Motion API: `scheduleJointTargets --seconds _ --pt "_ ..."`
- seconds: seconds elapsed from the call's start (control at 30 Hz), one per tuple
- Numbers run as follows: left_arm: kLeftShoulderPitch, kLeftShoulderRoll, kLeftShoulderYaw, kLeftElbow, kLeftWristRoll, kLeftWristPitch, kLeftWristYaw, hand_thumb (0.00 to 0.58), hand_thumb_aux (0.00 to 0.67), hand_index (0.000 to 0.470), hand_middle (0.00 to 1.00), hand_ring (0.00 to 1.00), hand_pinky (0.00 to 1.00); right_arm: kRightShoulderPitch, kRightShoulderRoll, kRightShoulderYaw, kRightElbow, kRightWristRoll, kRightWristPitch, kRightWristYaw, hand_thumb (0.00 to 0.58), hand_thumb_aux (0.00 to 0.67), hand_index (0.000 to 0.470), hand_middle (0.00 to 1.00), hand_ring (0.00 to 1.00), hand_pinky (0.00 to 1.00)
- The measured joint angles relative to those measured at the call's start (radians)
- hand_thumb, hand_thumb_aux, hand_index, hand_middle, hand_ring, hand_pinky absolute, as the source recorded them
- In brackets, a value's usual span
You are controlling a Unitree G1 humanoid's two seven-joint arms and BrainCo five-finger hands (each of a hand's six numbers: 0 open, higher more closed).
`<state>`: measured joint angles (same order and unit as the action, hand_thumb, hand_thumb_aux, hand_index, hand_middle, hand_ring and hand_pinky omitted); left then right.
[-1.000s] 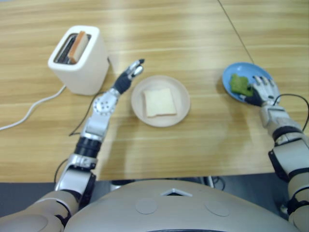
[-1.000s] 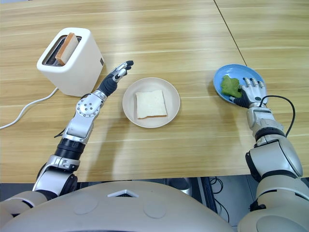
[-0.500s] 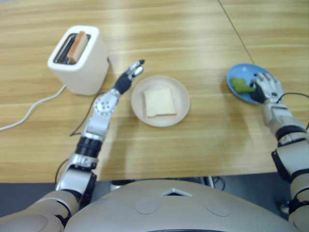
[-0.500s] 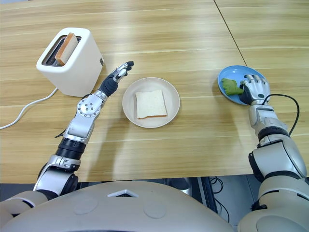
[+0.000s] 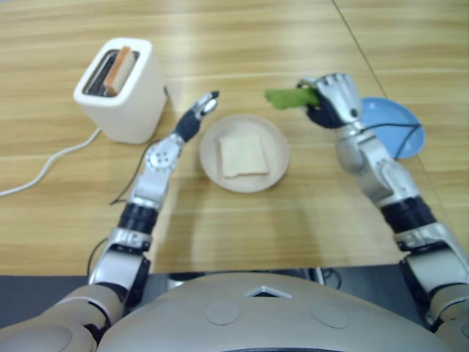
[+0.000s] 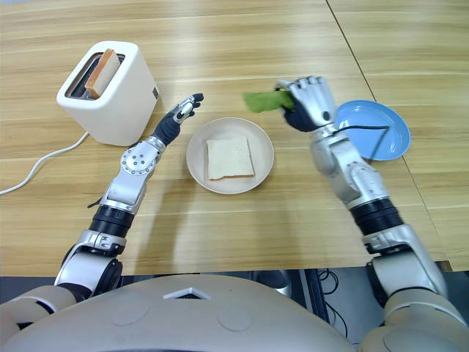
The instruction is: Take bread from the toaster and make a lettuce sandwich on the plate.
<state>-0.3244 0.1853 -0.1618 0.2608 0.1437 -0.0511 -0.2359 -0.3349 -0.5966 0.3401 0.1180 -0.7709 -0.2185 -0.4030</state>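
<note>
One slice of bread point(image 6: 230, 158) lies on the plate point(image 6: 258, 176) at frame centre. A second slice point(image 6: 101, 73) stands in the toaster point(image 6: 110, 95), upper left. Right hand point(image 6: 311, 103) is clamped on the lettuce point(image 6: 260, 100), up and right of the plate. Left hand point(image 6: 179, 116) sits between toaster and plate, fingers spread, holding nothing. Step in hand looks to be lettuce onto bread. Next move likely: carry the leaf over the slice and release.

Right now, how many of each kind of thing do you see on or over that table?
toaster: 1
plates: 2 (beige plate, blue plate)
bread: 2 (toaster slice, plate slice)
lettuce: 1, in the right hand
Total: 6
</note>
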Motion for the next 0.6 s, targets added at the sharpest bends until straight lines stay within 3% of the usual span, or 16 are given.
scheduleJointTargets --seconds 0.1,0.27,0.5,0.53,0.57,0.6 --pt "-0.006 0.0 0.005 0.027 0.0 -0.004 0.007 0.0 0.0 0.0 0.0 0.0 0.0 -0.007 0.067 0.039 0.009 -0.022 -0.001 0.035 0.58 0.67 0.46 1.0 1.0 1.0" --pt "-0.019 -0.009 0.004 0.06 0.001 -0.014 0.016 0.0 0.0 0.0 0.0 0.0 0.0 -0.019 0.162 0.14 0.196 -0.068 -0.041 0.051 0.58 0.67 0.46 1.0 1.0 1.0" --pt "-0.021 -0.012 0.003 0.083 0.008 -0.024 0.017 0.0 0.0 0.0 0.0 0.0 0.0 -0.02 0.158 0.177 0.398 -0.101 -0.079 0.029 0.58 0.67 0.46 1.0 1.0 1.0" --pt "-0.021 -0.012 0.001 0.083 0.008 -0.025 0.017 0.0 0.0 0.0 0.0 0.0 0.0 -0.019 0.153 0.177 0.404 -0.104 -0.081 0.028 0.58 0.67 0.46 0.97 0.97 0.97" --pt "-0.021 -0.013 -0.001 0.083 0.009 -0.025 0.017 0.0 0.0 0.0 0.0 0.0 0.0 -0.018 0.15 0.178 0.407 -0.107 -0.081 0.028 0.572 0.591 0.406 0.85 0.85 0.85" --pt "-0.021 -0.013 -0.002 0.084 0.009 -0.025 0.017 0.0 0.0 0.0 0.0 0.0 0.0 -0.017 0.147 0.179 0.406 -0.113 -0.081 0.028 0.503 0.426 0.292 0.5 0.5 0.5"
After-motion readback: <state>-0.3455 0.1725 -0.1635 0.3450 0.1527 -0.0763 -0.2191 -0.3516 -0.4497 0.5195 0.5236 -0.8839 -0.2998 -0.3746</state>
